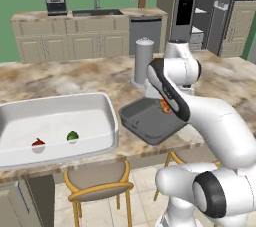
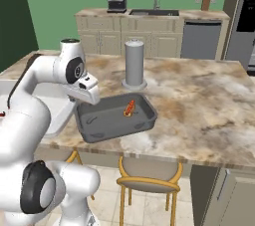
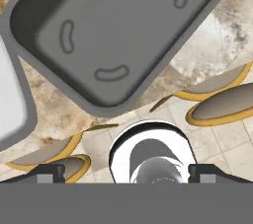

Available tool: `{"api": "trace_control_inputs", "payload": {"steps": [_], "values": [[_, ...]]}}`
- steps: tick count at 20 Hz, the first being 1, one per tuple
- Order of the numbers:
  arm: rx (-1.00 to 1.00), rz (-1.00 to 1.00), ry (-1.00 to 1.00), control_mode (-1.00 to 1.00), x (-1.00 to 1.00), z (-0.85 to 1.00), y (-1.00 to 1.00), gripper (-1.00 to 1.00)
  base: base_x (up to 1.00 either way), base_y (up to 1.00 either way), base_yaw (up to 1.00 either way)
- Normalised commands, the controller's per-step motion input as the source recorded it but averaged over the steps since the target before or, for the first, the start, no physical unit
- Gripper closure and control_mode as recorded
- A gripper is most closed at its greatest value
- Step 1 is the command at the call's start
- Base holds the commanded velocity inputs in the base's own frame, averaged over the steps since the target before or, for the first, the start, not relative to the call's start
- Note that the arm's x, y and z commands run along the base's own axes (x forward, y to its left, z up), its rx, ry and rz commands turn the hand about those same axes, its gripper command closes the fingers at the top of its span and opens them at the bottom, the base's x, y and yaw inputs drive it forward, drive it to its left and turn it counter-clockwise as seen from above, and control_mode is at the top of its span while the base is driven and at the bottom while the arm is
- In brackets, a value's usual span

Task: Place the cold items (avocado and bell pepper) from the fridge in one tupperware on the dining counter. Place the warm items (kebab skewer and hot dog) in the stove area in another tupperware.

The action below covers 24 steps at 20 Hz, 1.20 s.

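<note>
While the avocado [image 1: 73,135] and bell pepper [image 1: 38,143] already lie in the white tupperware [image 1: 60,106], the dark tray [image 2: 113,117] holds just the hot dog [image 2: 129,108] (kebab skewer apparently still missing), under the wide-open, empty gripper [image 3: 126,173].

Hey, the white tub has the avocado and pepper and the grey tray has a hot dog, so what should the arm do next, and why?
Probably turn the open, empty gripper away towards the stove area to fetch the kebab skewer. The hot dog already lies inside the grey tray, and the avocado and bell pepper sit in the white tub; no kebab skewer is visible there.
</note>
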Motion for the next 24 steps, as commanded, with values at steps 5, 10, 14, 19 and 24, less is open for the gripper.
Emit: {"api": "trace_control_inputs", "payload": {"steps": [5,10,14,19,24], "values": [[0.00,0.03,-0.01,-1.00,-0.70,-0.05,0.19,-1.00,0.00,0.00,0.00],[0.00,-0.01,-0.01,-1.00,-0.15,0.00,0.00,-1.00,0.00,0.00,0.00],[0.00,-0.02,-0.01,1.00,-0.39,0.00,0.00,-1.00,-0.50,-0.13,-0.09],[0.00,0.00,0.00,1.00,0.00,0.00,0.00,-1.00,-0.96,-0.44,-0.48],[0.00,0.00,0.00,1.00,0.00,0.00,0.00,-1.00,-0.04,-1.00,-0.65]]}}
